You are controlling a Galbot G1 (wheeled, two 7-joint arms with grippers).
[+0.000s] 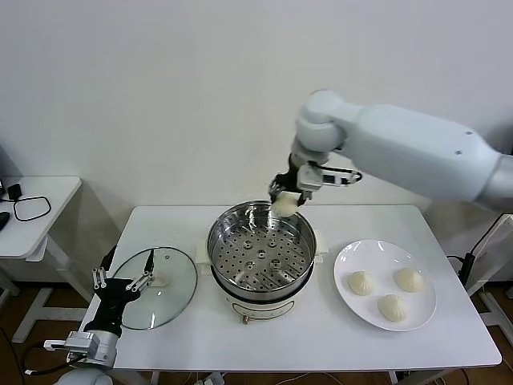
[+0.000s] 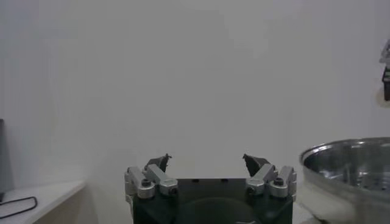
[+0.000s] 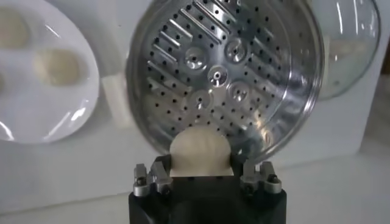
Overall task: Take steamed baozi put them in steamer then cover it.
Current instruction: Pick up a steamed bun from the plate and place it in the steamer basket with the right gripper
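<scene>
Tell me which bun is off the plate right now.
The bun clamped in the right hand, held over the far rim of the steamer. The other three buns lie on the white plate.

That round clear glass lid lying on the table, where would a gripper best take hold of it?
By the white handle at the middle of the glass lid, coming straight down from above. The lid lies flat, its thin metal rim low against the white table, so only the raised handle offers fingers something to close on.

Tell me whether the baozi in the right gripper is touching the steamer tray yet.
Apart. The head view shows the right gripper holding the baozi above the steamer at its far rim, clear of the perforated tray.
</scene>
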